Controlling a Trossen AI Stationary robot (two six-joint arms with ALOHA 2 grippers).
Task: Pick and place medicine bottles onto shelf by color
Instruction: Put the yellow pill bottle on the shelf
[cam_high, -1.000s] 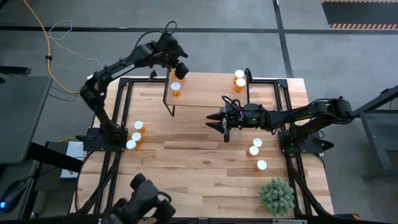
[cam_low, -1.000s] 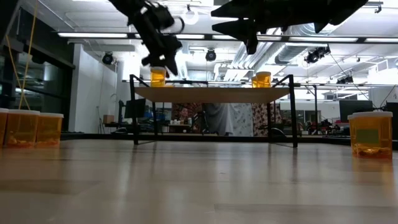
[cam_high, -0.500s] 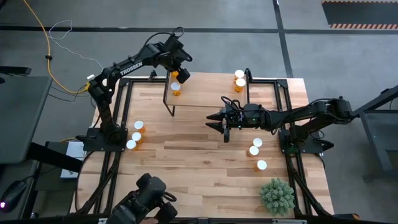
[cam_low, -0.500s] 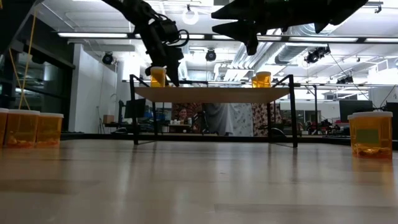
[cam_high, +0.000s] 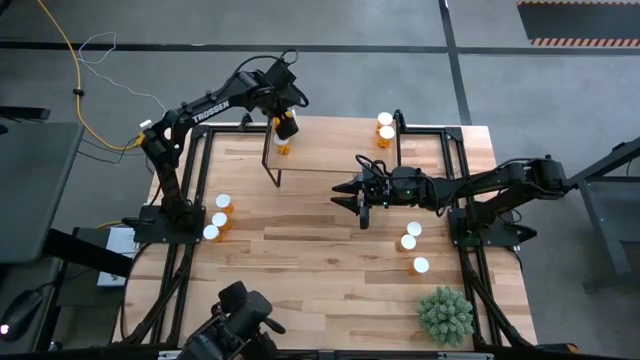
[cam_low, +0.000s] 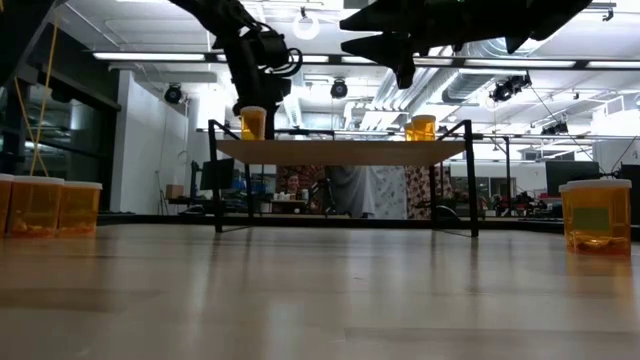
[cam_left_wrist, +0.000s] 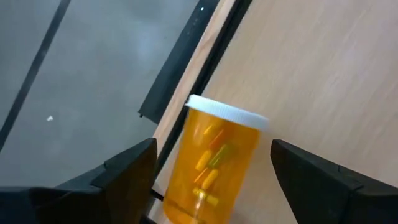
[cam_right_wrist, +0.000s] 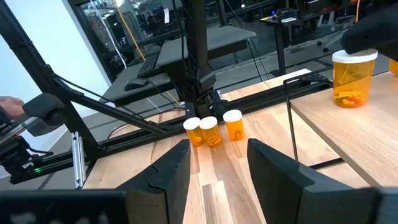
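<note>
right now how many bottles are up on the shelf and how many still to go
Done: two bottles stand at one end of the shelf. In hand: the left gripper hangs over a third bottle at the shelf's other end, jaws open either side of it, not clamped. Left: three bottles on the table's left side and three on its right. The right gripper waits open above mid-table.

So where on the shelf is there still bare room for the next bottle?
The middle of the shelf is bare, between the left corner bottle under the left tool and the two bottles at its right end. Both ends are crowded.
</note>
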